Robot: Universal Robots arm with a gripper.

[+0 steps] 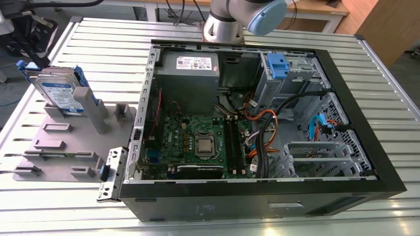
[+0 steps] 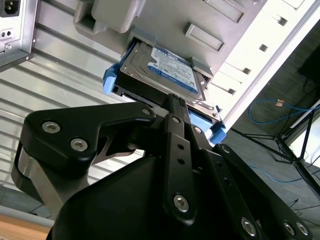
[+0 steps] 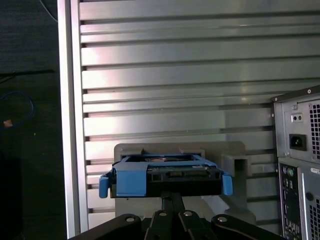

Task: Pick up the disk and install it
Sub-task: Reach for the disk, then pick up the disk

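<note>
Blue-framed disk [image 2: 170,70], near edge partly hidden behind black pincer [image 2: 175,102]

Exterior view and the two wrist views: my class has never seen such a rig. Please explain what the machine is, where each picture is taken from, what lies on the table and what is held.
The machine is a grey robot arm with a black two-fingered gripper. The exterior view comes from a camera off the arm, looking down on a slatted metal table. On it lies an open black computer case, its green circuit board showing. Toward that view's left, a grey plastic stand holds the disk, a flat silver hard drive with a blue-and-white label and blue plastic frame, standing on edge. Both wrist views come from cameras riding on the arm; they show the gripper shut, its tips close to the disk's edge. It seems to hold nothing.
</note>
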